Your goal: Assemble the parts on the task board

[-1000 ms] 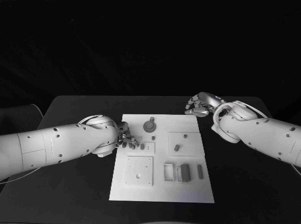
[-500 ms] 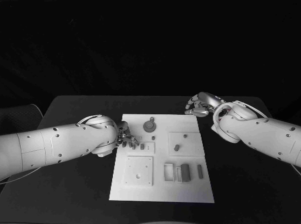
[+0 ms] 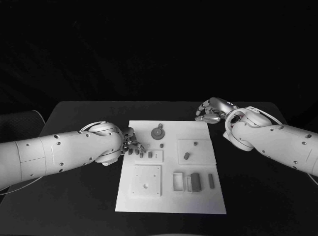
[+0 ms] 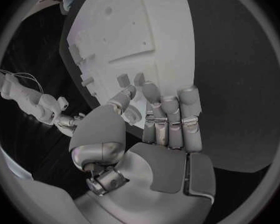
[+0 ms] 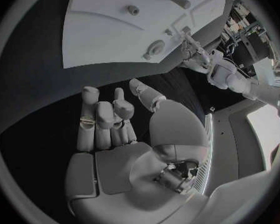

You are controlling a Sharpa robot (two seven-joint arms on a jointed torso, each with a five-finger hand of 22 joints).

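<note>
well, my left hand [image 3: 133, 146] rests curled at the white task board's [image 3: 202, 199] edge, holding nothing; my right hand [image 3: 211, 111] hovers curled over black table [image 3: 81, 196].

**One board, two hands, a scatter of parts**

One table [image 3: 81, 113] is carrying one board [image 3: 202, 196]. Two arms are reaching in, the left arm [image 3: 52, 157] and the right arm [image 3: 279, 140], each ending in one hand: the left hand [image 3: 133, 146] and the right hand [image 3: 210, 110]. On the board, one round part [image 3: 157, 132] is lying, one square plate [image 3: 147, 179] is sitting, and two open frames are standing beside one thick block and one slim bar [image 3: 196, 180]. About five smaller pieces [image 3: 186, 156] are lying across the middle; an exact count is proving hard.
</note>
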